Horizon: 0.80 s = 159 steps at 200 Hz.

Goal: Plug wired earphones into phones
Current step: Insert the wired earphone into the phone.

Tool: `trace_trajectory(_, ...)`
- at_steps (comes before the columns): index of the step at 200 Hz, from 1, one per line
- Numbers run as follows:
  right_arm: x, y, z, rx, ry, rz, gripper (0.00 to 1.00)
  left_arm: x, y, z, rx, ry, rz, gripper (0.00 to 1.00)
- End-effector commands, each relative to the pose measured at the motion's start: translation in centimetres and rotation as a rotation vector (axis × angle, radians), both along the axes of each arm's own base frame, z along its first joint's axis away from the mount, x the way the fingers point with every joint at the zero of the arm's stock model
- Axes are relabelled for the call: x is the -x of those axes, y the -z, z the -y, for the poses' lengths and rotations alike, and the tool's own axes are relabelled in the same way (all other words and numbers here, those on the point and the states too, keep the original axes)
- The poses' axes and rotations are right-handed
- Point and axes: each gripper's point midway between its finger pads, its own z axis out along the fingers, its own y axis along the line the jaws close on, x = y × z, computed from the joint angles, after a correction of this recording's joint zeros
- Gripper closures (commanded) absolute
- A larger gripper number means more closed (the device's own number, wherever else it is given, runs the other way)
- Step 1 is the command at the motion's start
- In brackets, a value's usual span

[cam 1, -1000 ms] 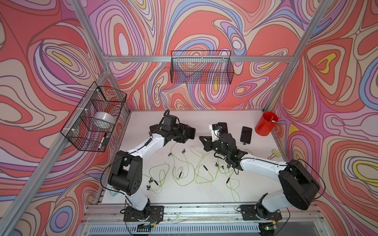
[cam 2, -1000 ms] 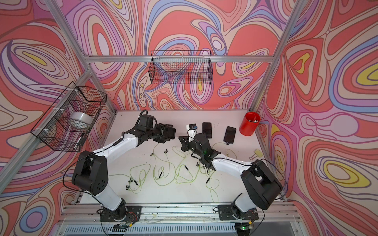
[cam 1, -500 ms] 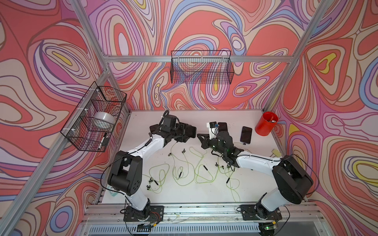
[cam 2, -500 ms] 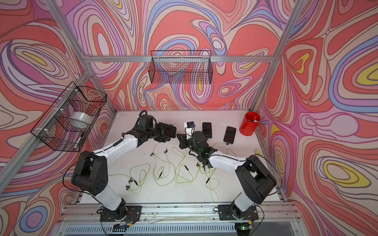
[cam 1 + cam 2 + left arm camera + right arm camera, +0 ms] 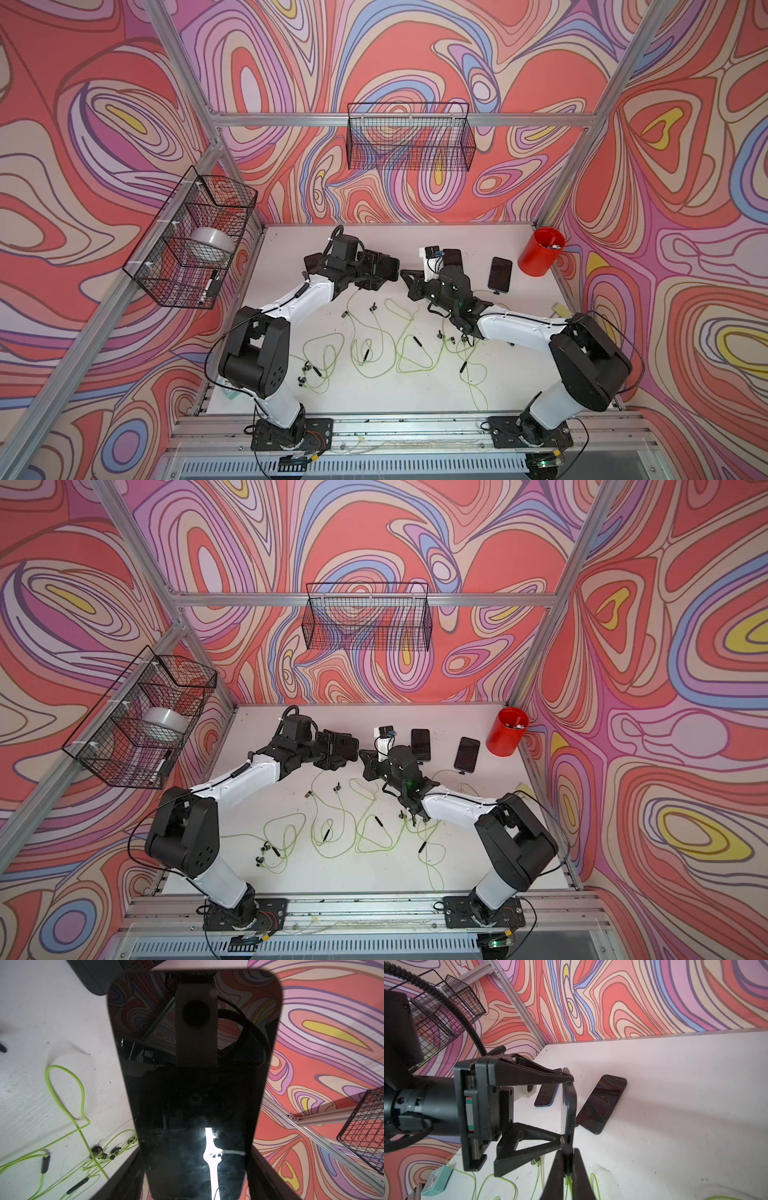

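Phone [image 5: 569, 1105] hangs edge-on above the table [image 5: 675, 1084], clamped across its width by the left gripper [image 5: 566, 1108], jaws set wide but closed hard on it; in the left wrist view it fills most of the frame [image 5: 195, 1084]. Change over the last second: the right arm has pushed in toward the phone, most of that travel in the first half, while the left arm has not shifted. In a top view the right gripper [image 5: 405, 276] now sits just beside the phone's end. Right wrist view gives the detail: right gripper pinched narrow on the plug [image 5: 568, 1157], yellow-green cable [image 5: 568, 1184] trailing out behind it, plug nose right at the port [image 5: 568, 1138] in the phone's short edge. Cannot tell whether the tip has entered or only touches. Reading: approach finished, insertion is the step in hand, and the line-up looks close. Two other phones [image 5: 602, 1103] lie flat on the table beyond. Loose earphones [image 5: 374, 345] sprawl between the arms, so plenty of the job remains.
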Motion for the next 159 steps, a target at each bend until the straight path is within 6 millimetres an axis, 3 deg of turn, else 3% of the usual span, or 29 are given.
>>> trace_trajectory(1,-0.4,-0.3,0.0,0.011,0.013,0.018,1.00,-0.3,-3.2,0.2,0.050,0.000,0.081,1.00)
trace_trajectory(159,-1.1,0.8,-0.6,0.035,0.009,-0.007,1.00,-0.3,-3.7,0.5,0.058,0.003,0.094,1.00)
